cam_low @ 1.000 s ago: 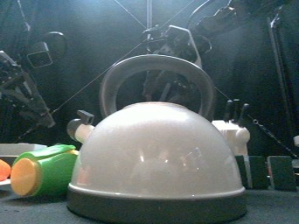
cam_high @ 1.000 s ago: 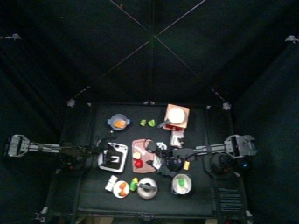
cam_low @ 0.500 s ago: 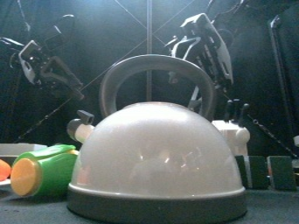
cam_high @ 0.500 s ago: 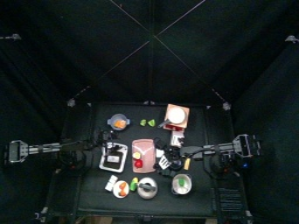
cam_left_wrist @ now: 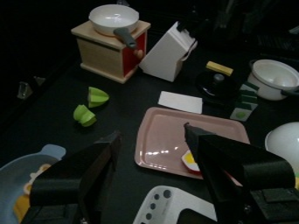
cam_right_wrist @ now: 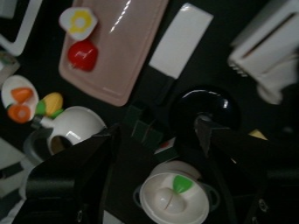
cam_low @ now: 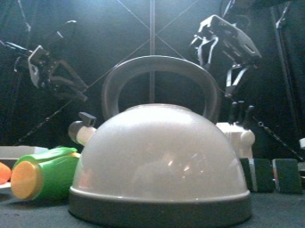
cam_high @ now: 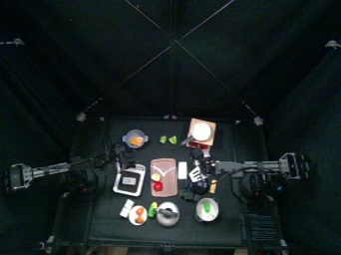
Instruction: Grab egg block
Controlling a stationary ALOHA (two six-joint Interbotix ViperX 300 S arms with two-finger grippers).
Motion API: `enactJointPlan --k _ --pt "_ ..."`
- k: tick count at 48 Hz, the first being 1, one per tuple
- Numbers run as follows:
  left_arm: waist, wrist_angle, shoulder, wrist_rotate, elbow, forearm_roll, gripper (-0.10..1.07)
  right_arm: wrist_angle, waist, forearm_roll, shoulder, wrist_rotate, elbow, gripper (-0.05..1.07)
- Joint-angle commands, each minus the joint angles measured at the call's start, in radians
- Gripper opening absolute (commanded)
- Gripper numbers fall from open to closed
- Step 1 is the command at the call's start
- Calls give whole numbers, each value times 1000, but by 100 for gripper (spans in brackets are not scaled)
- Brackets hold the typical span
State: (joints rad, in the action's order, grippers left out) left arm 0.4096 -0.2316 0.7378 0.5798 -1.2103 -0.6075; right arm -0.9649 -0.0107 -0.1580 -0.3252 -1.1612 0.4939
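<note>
Over the last second I swung the right gripper [cam_right_wrist: 152, 140] from close over the pink tray [cam_right_wrist: 117, 48] up and out to the right, so it hung further from the egg block [cam_right_wrist: 79, 21]. Its jaws stood wide and empty. The egg block lay on the tray's near end, touching the red piece [cam_right_wrist: 82, 56]. The left gripper [cam_left_wrist: 149, 162] hovered near the tray, spread apart and carrying nothing. Neither arm was yet committed to the pick.

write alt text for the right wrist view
The open right gripper hangs above a dark table, to the right of a pink tray holding a fried egg block and a red piece. A white-bladed toy cleaver lies beside the tray.
</note>
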Motion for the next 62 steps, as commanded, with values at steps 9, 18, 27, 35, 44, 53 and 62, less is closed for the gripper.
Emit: enactJointPlan --k 9,18,27,35,44,53,62 --pt "3 -9 0 -2 2 26 93 -161 153 -196 -146 -341 66 98" --pt "3 -9 -2 -2 -3 29 93 -207 252 -256 -189 -569 179 98" --pt "3 -9 -2 -2 -9 34 93 -189 307 -255 -164 -710 279 98" --pt "3 -8 -2 -2 -12 34 93 -121 313 -247 -121 -755 353 98" --pt "9 -3 0 -2 -18 34 93 -14 307 -249 -63 -813 420 98" --pt "9 -3 0 0 -23 43 93 64 305 -245 -28 -831 463 98" --pt "9 -3 -2 -3 -26 52 93 121 298 -255 -8 -884 505 98"
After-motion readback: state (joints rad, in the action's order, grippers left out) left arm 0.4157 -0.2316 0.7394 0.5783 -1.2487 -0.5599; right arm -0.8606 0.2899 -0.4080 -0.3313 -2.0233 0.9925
